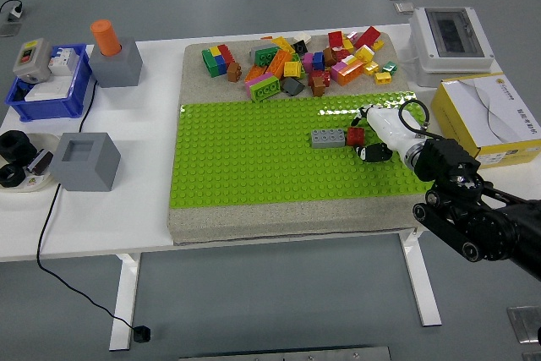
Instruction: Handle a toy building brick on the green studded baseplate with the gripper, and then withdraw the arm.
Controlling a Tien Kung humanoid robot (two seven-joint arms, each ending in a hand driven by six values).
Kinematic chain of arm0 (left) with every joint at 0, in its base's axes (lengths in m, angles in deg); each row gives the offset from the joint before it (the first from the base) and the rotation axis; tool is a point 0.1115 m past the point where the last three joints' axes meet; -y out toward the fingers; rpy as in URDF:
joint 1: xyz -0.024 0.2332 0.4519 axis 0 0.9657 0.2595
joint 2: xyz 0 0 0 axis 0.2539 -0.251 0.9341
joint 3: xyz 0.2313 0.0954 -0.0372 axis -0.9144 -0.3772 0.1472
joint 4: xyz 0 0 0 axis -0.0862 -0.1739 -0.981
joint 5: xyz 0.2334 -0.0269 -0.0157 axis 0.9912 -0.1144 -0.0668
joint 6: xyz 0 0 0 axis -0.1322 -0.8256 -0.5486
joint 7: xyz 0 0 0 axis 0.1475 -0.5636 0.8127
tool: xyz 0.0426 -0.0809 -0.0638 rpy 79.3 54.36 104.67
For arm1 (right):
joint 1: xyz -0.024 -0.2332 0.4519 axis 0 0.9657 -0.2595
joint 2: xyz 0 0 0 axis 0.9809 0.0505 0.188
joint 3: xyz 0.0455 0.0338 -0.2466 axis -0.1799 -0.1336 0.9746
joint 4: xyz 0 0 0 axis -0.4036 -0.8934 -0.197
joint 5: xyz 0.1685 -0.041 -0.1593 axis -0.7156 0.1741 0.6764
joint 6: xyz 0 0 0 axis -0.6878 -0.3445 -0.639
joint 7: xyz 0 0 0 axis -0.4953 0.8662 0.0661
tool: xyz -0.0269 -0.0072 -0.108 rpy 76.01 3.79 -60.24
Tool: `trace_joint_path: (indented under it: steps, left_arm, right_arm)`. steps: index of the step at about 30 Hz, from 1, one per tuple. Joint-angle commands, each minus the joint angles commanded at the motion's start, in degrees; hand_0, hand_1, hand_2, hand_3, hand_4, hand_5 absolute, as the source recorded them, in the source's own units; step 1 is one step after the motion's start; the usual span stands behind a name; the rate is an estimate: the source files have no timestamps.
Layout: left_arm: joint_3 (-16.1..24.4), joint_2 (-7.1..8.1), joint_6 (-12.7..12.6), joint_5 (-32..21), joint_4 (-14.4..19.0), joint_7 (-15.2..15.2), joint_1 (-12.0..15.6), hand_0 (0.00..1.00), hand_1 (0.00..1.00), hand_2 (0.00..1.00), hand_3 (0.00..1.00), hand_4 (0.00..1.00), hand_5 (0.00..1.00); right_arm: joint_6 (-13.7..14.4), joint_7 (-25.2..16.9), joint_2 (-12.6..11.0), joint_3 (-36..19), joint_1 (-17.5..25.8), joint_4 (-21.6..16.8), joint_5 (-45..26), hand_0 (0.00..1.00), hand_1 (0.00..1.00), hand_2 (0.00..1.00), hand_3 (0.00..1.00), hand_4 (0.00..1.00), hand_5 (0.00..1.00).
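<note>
Fingers (372,153) of the right hand (382,130) stand wide apart around a small red brick (356,135), the white palm just behind it and dark fingertips below. That red brick sits on the green baseplate (254,158), touching the right end of a grey brick (327,138) that lies flat on the studs. The black arm (473,209) comes in from the lower right corner, over the table's edge.

The baseplate rests on a speckled beige slab (194,69), and at the slab's far end lies a loose heap of bricks (296,61) in red, yellow, green, orange and pink. All of it is on a white table (127,200) standing on a grey floor (254,310).

Over on the left: a blue bin (51,90), a grey block with an orange cylinder (106,37) on top, and a grey hollow cube (83,161) nearer the front. A black cable (51,234) drops off the table's edge to the floor. On the right stand a white box with a clear lid (452,35) and a yellow-and-white carton (490,116).
</note>
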Motion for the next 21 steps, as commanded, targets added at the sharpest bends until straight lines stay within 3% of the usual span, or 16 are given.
trace_joint_path:
  steps: [6,8,9,14,15,21]
  left_arm:
    - [0.21,-0.03,0.05,0.05,0.00,0.07,0.03,0.773,0.758,0.693,0.538,0.998,0.775]
    - [0.19,-0.06,0.04,-0.08,0.00,0.14,0.09,0.773,0.758,0.693,0.538,0.998,0.775]
    - [0.19,-0.07,0.04,-0.13,0.00,0.17,0.11,0.773,0.757,0.692,0.538,0.998,0.773]
    - [0.20,-0.10,0.02,-0.32,0.00,0.27,0.21,0.773,0.757,0.692,0.538,0.998,0.773]
    - [0.24,-0.10,0.01,-0.32,0.00,0.28,0.22,0.773,0.755,0.691,0.537,0.998,0.774]
    - [0.50,-0.11,0.02,0.02,0.00,0.29,0.20,0.773,0.753,0.690,0.538,0.998,0.774]
  right_arm:
    - [-0.05,-0.02,-1.15,-0.57,0.80,-3.58,-0.48,0.708,0.840,0.936,0.732,0.651,0.188]
    - [0.13,0.02,-2.12,-1.35,1.56,-5.89,-0.05,0.708,0.840,0.936,0.732,0.651,0.188]
    - [0.15,0.09,-2.53,-1.62,1.86,-6.83,0.21,0.710,0.846,0.937,0.729,0.708,0.193]
    - [-0.38,0.83,-4.76,-2.41,3.49,-10.91,2.38,0.710,0.846,0.937,0.729,0.708,0.193]
    - [-0.44,0.88,-5.05,-2.32,3.71,-11.31,2.54,0.709,0.845,0.936,0.676,0.801,0.387]
    - [-0.45,0.71,-5.28,-1.75,4.07,-11.24,2.41,0.707,0.847,0.936,0.666,0.801,0.413]
